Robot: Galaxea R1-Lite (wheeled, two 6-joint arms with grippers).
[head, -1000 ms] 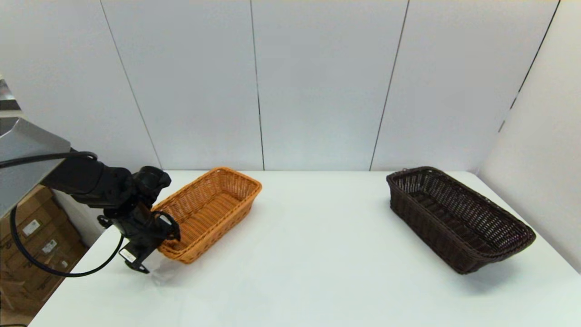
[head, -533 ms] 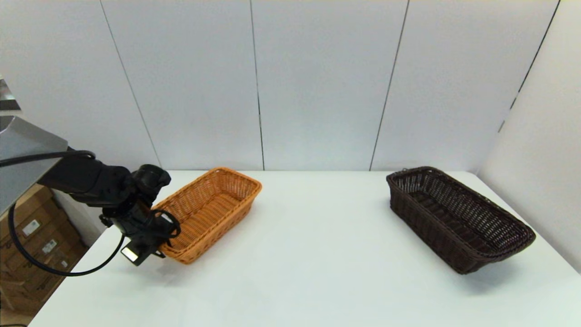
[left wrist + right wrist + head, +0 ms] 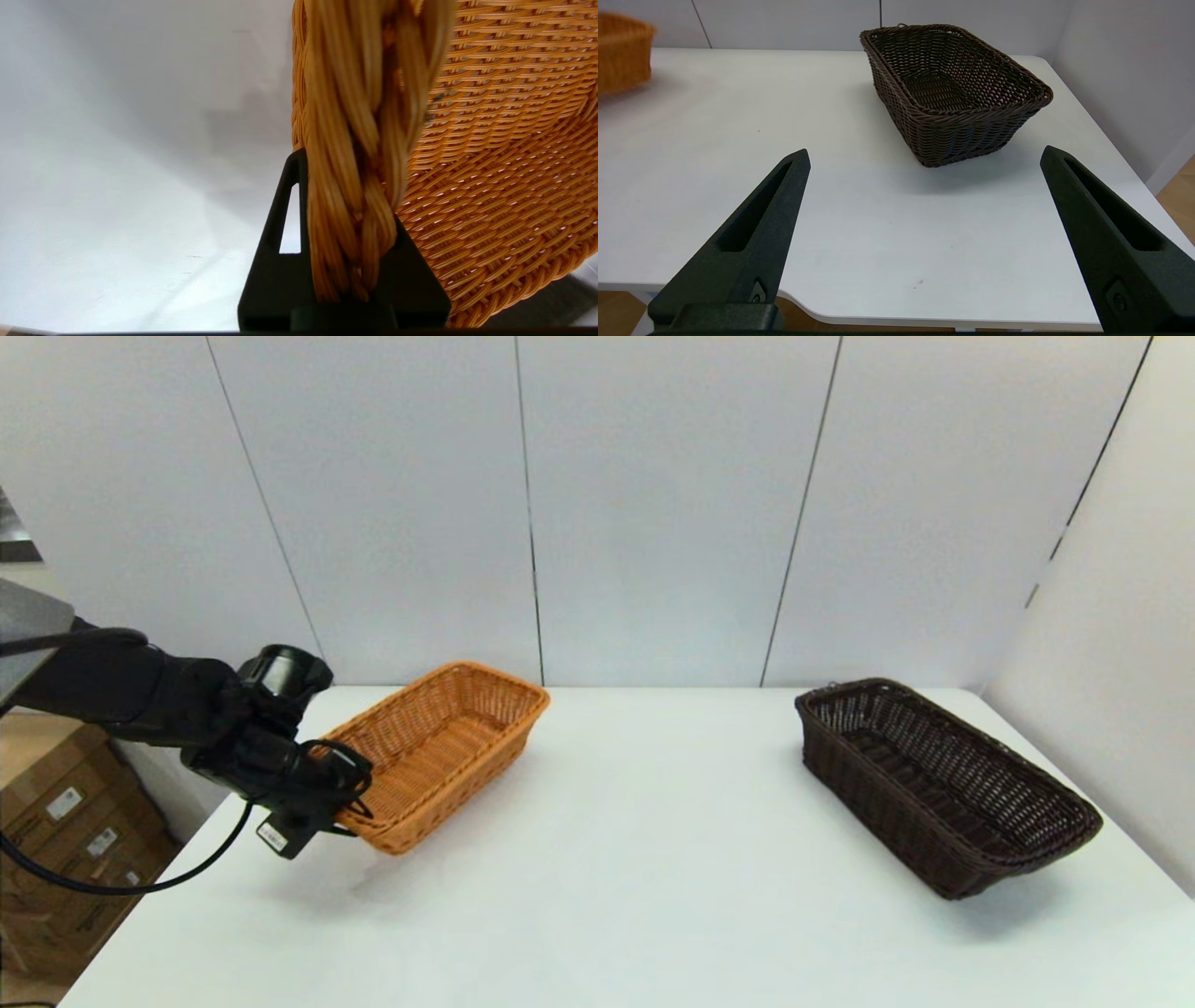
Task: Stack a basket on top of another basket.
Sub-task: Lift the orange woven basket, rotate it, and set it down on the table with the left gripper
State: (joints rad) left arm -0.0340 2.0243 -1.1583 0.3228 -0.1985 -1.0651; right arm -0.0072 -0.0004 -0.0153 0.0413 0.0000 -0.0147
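Left tool [image 3: 341,817] is pinching the braided rim at the near short end of the orange-tan basket [image 3: 448,747] — head view puts it at about 9 o'clock on the worktop [image 3: 635,877], well apart from the dark brown basket [image 3: 943,784], which sits flat at roughly 3 o'clock. The orange-tan basket looks tipped, held end raised, with a shadow under it; whether the far end is touching the worktop I can't tell. Right arm isn't in this view.

Left wrist view: left tool [image 3: 343,261] fingers pressed together on the rim braid of the orange-tan basket [image 3: 490,163], one finger outside the wall, the other inside. The braid runs straight up between them, so the bite looks deep.

Right wrist view: right tool [image 3: 924,158] is spread wide, parked off the worktop's near edge, holding nothing. Dark brown basket [image 3: 952,88] lies ahead of it, open and unobstructed; a corner of the orange-tan basket [image 3: 621,51] shows at the far side.

My read: step in hand is the lift of the orange-tan basket — the pictures show this one held, not the dark one. Next move calls for full clearance, a carry toward 3 o'clock, yaw to match long axes, then a level lowering. A one-ended grip will likely let it sag.
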